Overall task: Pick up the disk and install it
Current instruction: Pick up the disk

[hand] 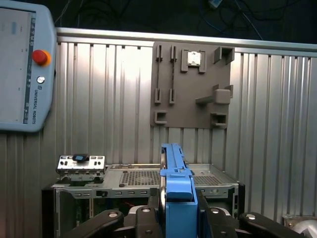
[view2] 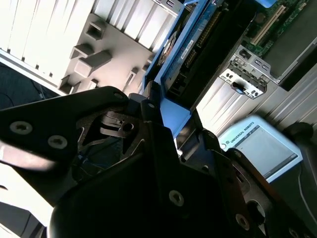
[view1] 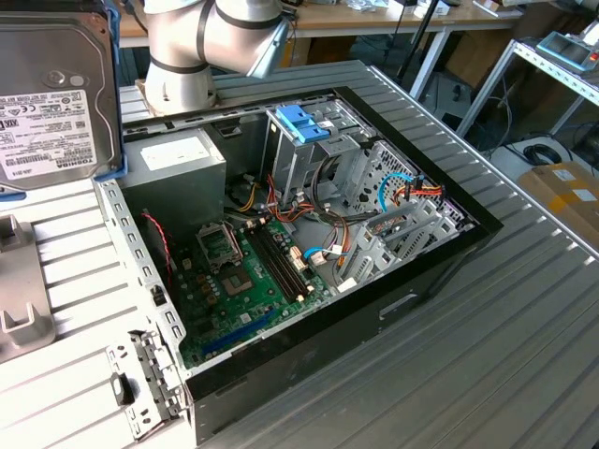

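First wrist view: black jaws clamp the flat disk (hand: 174, 171) edge-on by its smooth blue plastic rails; ribbed metal table (hand: 109, 89) behind.

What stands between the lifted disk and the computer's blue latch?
In the exterior view, the grey box with the white label stands between the disk and the blue latch.

The disk (view1: 56, 94) was grey metal with a white printed label and light-blue rails; the claw (hand: 176, 220) clamped on it was black. The table (view1: 524, 318) was ribbed silver-grey. The computer case (view1: 356, 327) was black outside and bare silver within. Inside it were a green circuit board (view1: 234, 299), a blue latch (view1: 301, 124), a grey box (view1: 173, 164) with a white label, and red, orange and yellow wires (view1: 281, 208). The pale grey pendant (hand: 20, 69) carried a red button (hand: 39, 57).
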You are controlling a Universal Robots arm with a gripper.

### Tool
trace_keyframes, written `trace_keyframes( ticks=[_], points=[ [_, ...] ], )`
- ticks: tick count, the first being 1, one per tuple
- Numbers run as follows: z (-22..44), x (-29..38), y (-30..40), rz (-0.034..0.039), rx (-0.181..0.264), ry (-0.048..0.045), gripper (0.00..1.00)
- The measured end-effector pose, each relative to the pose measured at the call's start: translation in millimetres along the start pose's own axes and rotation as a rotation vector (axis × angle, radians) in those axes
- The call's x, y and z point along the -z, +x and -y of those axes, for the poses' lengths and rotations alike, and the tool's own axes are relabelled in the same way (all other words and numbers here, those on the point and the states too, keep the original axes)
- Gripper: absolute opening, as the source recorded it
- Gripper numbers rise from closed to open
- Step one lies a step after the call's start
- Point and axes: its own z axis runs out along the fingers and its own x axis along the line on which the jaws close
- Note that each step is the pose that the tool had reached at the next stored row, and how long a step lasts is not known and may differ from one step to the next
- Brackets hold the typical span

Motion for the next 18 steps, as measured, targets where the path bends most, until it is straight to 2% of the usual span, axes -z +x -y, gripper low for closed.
trace_keyframes(
  ticks=[18],
  points=[
    [-0.4, 1.8, 18.6, 0.0000, 0.000, 0.0000, 0.37]
  ],
)
